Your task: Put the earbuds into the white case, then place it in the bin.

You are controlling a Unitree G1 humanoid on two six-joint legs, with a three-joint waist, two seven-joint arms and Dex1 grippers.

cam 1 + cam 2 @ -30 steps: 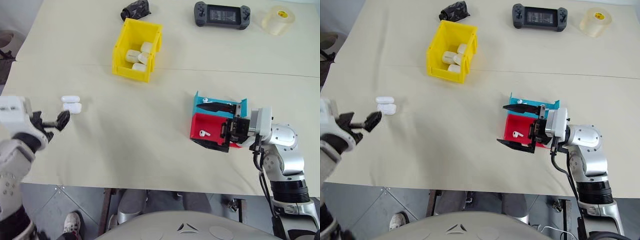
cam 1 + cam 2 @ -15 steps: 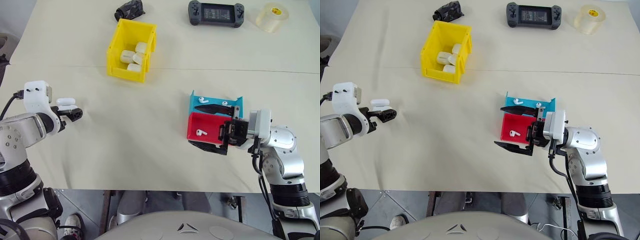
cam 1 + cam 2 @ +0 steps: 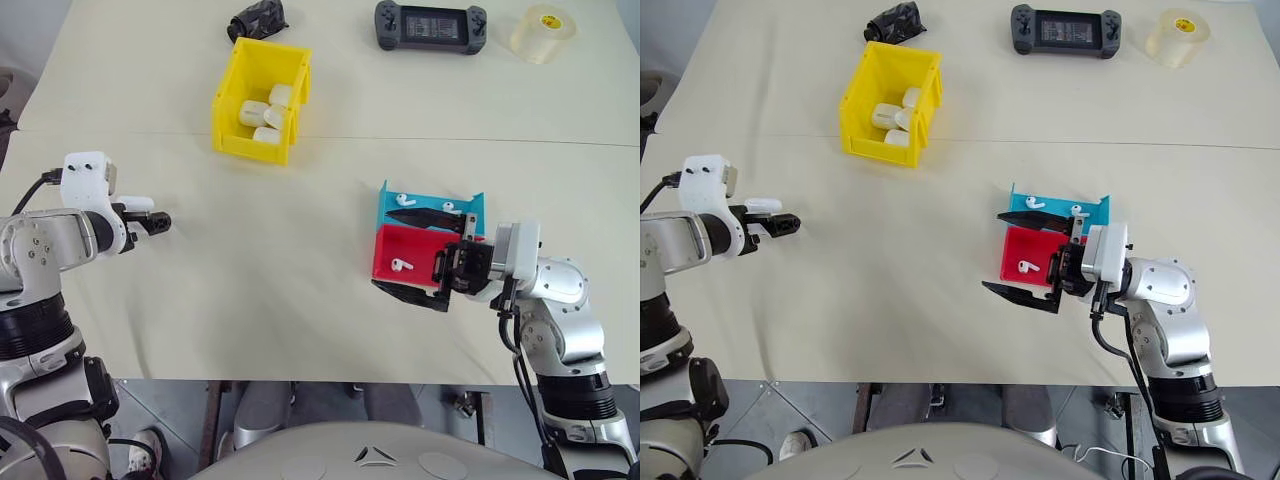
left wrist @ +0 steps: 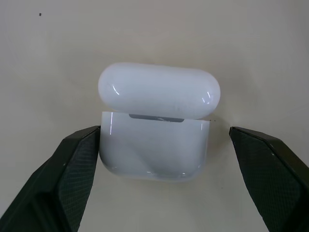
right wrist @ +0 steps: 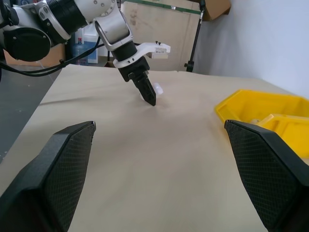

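Right gripper fingers spread wide over beige worktop. Left gripper angled down beside white case. Yellow bin holds white cases.

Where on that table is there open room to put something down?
The widest bare stretch lies between the white case on the left and the red tray. It is crowded around the yellow bin, the blue tray, and along the far edge by the console.

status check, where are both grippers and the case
Left gripper open, straddling the case, lid up, not yet clamped. Right gripper open over the red tray, holding nothing. Earbuds in trays. Nothing in the way.
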